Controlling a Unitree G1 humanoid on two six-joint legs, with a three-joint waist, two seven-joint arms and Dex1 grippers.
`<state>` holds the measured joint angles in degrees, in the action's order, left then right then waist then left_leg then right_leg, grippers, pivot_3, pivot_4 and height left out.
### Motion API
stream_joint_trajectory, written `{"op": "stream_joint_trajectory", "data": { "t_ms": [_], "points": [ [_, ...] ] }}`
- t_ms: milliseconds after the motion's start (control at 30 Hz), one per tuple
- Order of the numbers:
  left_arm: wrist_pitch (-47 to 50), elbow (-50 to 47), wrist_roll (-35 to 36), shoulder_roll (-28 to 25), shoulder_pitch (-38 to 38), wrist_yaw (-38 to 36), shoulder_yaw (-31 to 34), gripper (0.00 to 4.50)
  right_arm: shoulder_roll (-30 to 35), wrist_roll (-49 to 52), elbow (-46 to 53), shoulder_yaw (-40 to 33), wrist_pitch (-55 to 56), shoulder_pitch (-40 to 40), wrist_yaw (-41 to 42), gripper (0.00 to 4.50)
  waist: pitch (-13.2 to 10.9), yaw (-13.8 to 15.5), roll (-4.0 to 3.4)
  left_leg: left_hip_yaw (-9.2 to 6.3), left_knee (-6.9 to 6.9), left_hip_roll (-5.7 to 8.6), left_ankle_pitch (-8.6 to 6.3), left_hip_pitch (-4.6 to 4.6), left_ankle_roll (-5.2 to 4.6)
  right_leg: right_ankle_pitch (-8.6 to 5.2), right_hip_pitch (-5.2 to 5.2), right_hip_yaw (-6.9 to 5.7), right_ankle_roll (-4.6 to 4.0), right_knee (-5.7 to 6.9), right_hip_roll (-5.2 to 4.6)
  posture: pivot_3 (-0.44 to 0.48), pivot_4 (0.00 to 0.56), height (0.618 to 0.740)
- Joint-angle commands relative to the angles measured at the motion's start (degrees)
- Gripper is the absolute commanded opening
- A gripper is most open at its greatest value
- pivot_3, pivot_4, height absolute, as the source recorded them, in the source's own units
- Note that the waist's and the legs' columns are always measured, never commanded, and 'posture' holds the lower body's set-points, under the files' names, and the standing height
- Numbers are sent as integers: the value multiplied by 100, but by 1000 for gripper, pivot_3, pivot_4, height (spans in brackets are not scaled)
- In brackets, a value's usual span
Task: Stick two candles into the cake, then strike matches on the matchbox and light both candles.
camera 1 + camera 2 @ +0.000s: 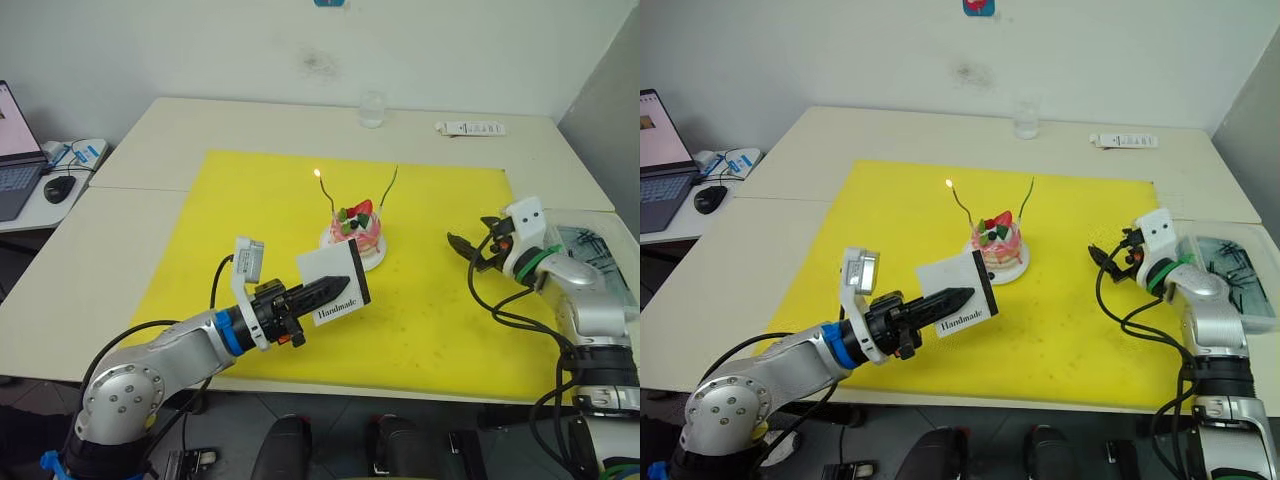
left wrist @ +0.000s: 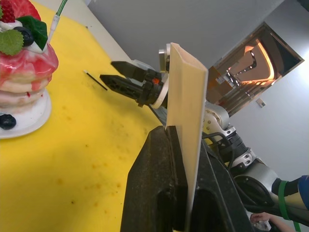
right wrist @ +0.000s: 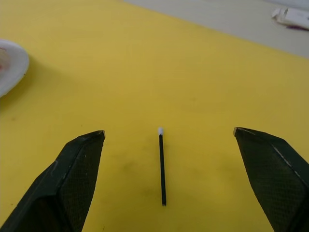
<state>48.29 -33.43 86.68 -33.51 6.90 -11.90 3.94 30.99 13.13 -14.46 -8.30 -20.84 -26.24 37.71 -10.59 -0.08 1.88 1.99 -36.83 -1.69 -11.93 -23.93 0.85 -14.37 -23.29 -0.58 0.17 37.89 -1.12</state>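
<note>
The pink cake (image 1: 358, 233) stands on its white plate (image 1: 374, 258) in the middle of the yellow mat. Two thin candles are stuck in it. The left candle (image 1: 325, 196) carries a small flame, while the right candle (image 1: 389, 186) is unlit. My left gripper (image 1: 345, 284) is shut on the white "Handmade" matchbox (image 1: 330, 272), held upright just in front and left of the cake. To the right of the cake, my right gripper (image 1: 463, 245) hovers open above a dark match (image 3: 161, 166) with a white head, which lies on the mat between its fingers.
The yellow mat (image 1: 250, 220) covers the table's middle. A clear glass (image 1: 372, 110) and a white flat object (image 1: 470, 128) sit at the back. A clear tray (image 1: 1230, 262) lies at the right edge. On a side table to the left are a laptop (image 1: 15, 150) and a mouse (image 1: 60, 187).
</note>
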Motion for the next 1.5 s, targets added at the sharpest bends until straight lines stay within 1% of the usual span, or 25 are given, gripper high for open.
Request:
{"op": "stream_joint_trajectory", "data": {
  "t_ms": [33,267,367,467,833,933,1100,1133,1367,1500],
  "points": [
    [-60,-204,174,-32,6,27,80,0,-155,336,-112,-189,181,-138,174,4474,0,-2,0,0,0,-1,0,1,0,0,0,0,0,0,1,0,150,740],
    [-45,-192,271,-88,65,82,85,0,-373,43,-809,94,701,-313,113,4474,-1,-8,-1,0,-1,-1,0,3,0,0,0,1,0,4,2,0,150,740],
    [-24,-192,305,-130,76,80,73,0,-410,-85,-1171,151,920,-465,48,3883,0,-7,-1,1,-1,-1,0,3,0,0,0,2,0,5,3,0,150,740],
    [-32,-207,342,-149,73,96,64,0,-455,-123,-1400,157,1060,-574,61,2830,0,-7,-1,0,-1,-1,0,3,0,0,0,1,0,4,3,0,150,740],
    [-50,-258,440,-180,18,171,42,0,-510,-265,-2050,198,1336,-805,-70,2830,0,-9,-1,0,-8,-1,0,5,0,4,3,3,4,8,3,0,150,740],
    [-45,-264,454,-192,14,169,42,0,-469,-368,-2130,249,1373,-795,-79,2189,0,-9,-1,1,-11,0,1,5,-1,7,4,4,8,8,2,0,150,740],
    [-41,-297,481,-194,-19,171,16,0,-394,-410,-2229,213,1400,-743,-111,461,0,-8,0,1,-13,0,1,7,-1,9,6,5,11,7,2,0,150,740],
    [-42,-308,480,-193,-33,166,12,0,-390,-404,-2232,204,1394,-729,-116,50,0,-8,0,1,-13,0,1,6,-1,9,6,5,11,7,2,0,150,740],
    [-38,-312,475,-196,-45,139,1,0,-420,-244,-2152,74,1258,-675,-169,17,1,-8,0,1,-13,1,1,7,-1,10,7,5,11,6,-1,0,150,740],
    [-36,-296,461,-194,-23,125,-5,0,-390,-93,-1764,3,1182,-592,5,17,1,8,0,0,-13,2,1,5,-1,10,8,4,12,5,-1,0,150,740]
  ]
}}
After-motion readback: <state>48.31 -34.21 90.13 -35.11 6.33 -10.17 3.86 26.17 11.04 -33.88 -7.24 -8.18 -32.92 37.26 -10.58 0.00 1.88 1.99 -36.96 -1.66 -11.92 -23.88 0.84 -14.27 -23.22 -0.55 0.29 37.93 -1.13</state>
